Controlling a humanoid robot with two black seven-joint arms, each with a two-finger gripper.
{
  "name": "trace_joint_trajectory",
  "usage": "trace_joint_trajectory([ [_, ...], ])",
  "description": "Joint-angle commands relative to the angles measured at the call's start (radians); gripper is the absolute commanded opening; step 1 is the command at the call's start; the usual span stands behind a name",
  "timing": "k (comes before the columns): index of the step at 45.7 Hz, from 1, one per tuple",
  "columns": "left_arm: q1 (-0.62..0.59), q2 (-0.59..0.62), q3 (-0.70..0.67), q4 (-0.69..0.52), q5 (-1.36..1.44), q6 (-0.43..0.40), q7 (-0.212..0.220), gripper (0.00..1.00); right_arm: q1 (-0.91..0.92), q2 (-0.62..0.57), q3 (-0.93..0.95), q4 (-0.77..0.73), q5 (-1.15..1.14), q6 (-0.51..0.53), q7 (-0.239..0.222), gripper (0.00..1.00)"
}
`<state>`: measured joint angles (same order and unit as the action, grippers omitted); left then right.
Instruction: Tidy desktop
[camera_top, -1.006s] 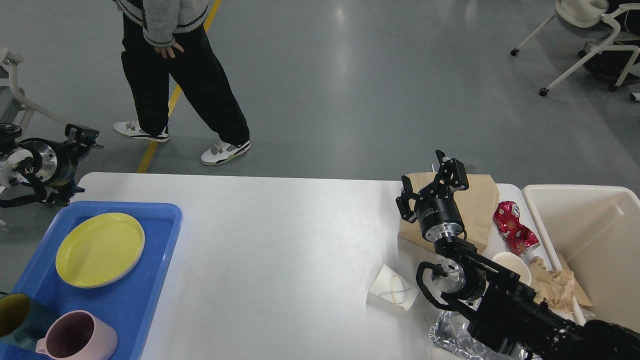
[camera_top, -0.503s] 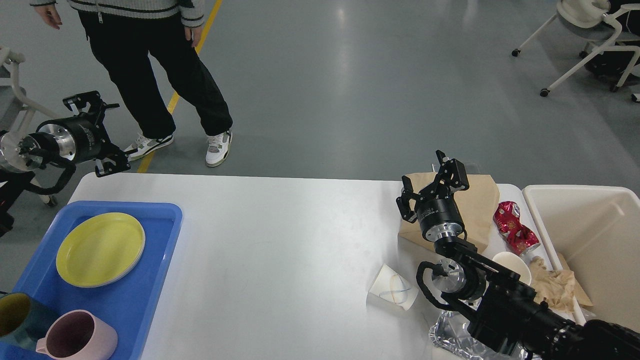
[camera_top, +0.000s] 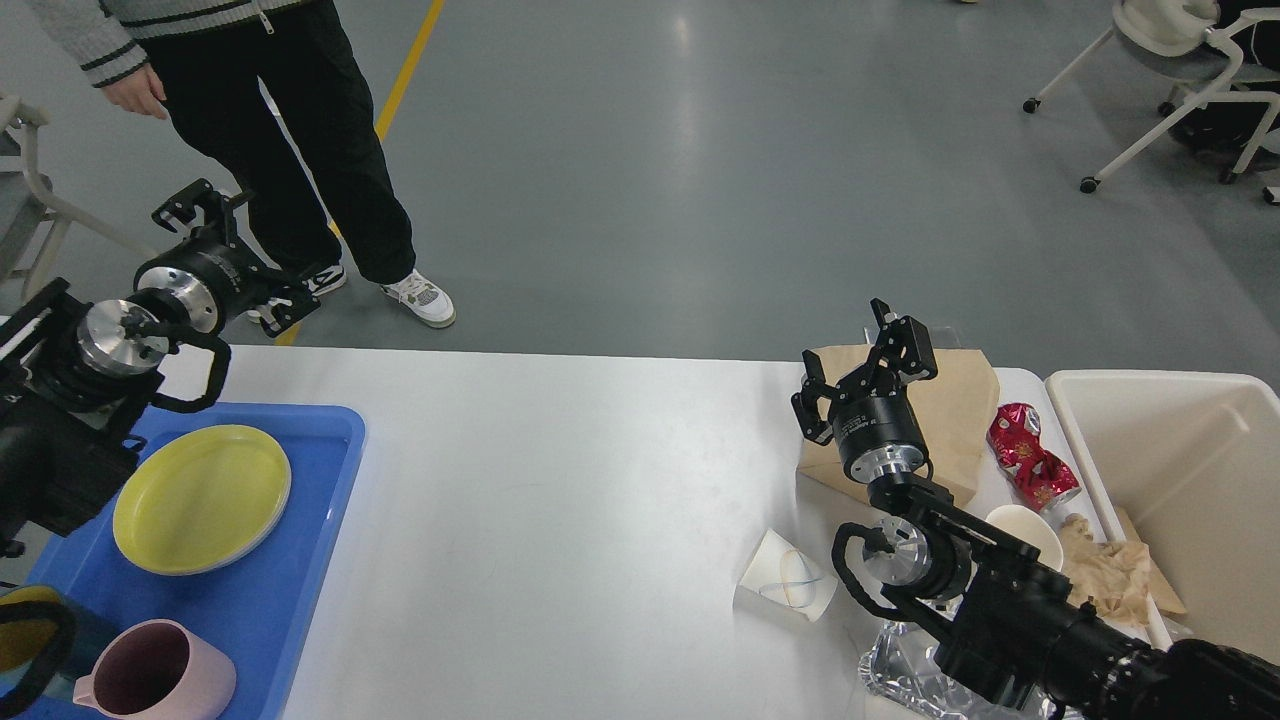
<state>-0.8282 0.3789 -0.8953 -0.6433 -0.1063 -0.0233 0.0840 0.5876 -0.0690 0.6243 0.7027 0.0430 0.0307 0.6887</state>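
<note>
The white desk (camera_top: 560, 480) fills the lower middle, with litter bunched at its 3 o'clock end: brown paper bag (camera_top: 955, 405), crushed red wrapper (camera_top: 1030, 462), flattened paper cup (camera_top: 788, 585). The right claw (camera_top: 862, 368) hangs spread wide over the bag, holding nothing. Best to drop squarely onto the bag's edge, then carry it to the cream bin (camera_top: 1180, 480). The left claw (camera_top: 240, 255), at 10 o'clock, is also spread and empty.

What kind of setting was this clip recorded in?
Probably a lab or workshop hall, not a home: a bare grey floor with a yellow line, wheeled office chairs, and a white desktop set up with litter.
</note>
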Motion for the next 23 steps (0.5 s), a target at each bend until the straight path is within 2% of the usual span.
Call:
trace_joint_trajectory([
  [1,0.043,-0.135,-0.004,0.025,-0.004,-0.017,-0.153,0.98,-0.002,0.0,0.0,0.0,0.0,0.0,0.0,1.0],
  [6,0.069,-0.181,-0.007,0.033,-0.003,-0.081,-0.24,1.0,0.0,0.0,0.0,0.0,0.0,0.0,0.0,1.0],
  [11,0.156,-0.195,-0.022,0.034,-0.004,-0.225,-0.277,1.0,-0.002,0.0,0.0,-0.002,0.0,0.0,0.0,1.0],
  [14,0.189,-0.207,-0.022,0.036,0.0,-0.283,-0.294,1.0,-0.002,0.0,0.0,0.0,0.0,0.0,0.0,1.0],
  [23,0.198,-0.227,-0.024,0.056,0.002,-0.299,-0.374,1.0,-0.002,0.0,0.0,-0.002,0.0,0.0,0.0,1.0],
])
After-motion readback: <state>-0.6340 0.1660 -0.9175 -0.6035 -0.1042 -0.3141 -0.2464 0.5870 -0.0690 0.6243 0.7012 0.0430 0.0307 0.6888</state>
